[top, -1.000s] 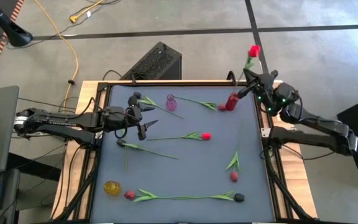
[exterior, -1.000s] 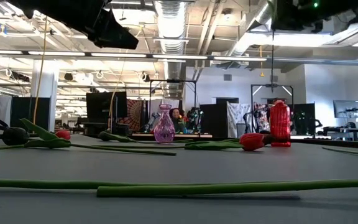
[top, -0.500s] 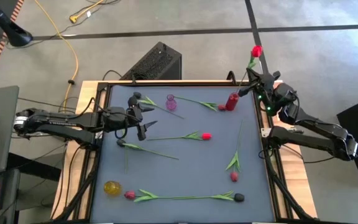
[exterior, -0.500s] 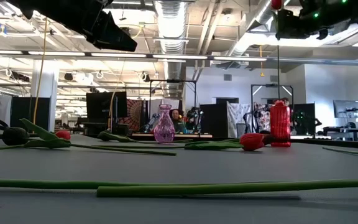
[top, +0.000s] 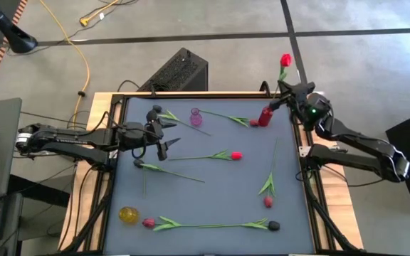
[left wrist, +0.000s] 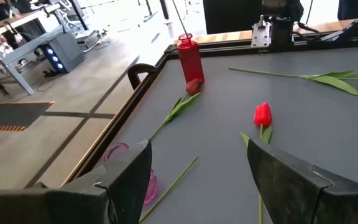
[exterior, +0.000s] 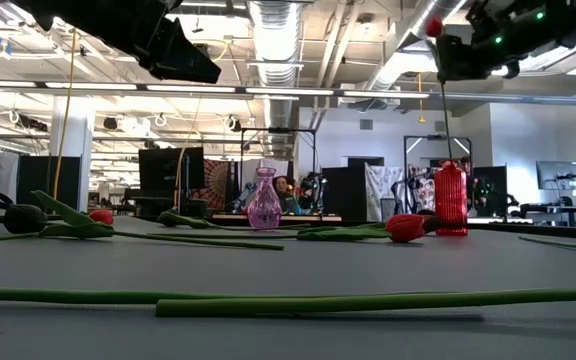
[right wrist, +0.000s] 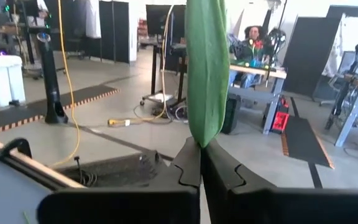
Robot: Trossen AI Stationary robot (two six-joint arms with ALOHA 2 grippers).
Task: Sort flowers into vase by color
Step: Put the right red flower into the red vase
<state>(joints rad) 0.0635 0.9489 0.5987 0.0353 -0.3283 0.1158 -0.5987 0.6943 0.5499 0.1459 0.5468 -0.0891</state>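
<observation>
Table (top: 212,192) first: from my remote seat I see its grey mat filling the high view, with tulips scattered from ten o'clock round to six. My right arm reaches in from three o'clock, and the right gripper (top: 288,90) hangs high at about one o'clock, fingers clenched on the stem of a red tulip (top: 285,60); the wrist camera shows the jaws pinched tight around the green stalk, bud held up and stem hanging down, which I judge is how it must hang to slide into a narrow neck. Just below it stands the red vase (top: 265,116), near the one o'clock corner, so the matching colour is my evident target and the stem tip looks already inside its mouth in the low view. My left arm waits at nine o'clock, the left gripper (top: 161,135) released and spread wide over bare mat. A pink vase (top: 196,118) stands at eleven o'clock and a yellow vase (top: 128,214) at seven. Loose flowers remain: a red bud (top: 236,155) at centre, another beside the red vase's foot, a dark bud (top: 273,225) at six o'clock.
</observation>
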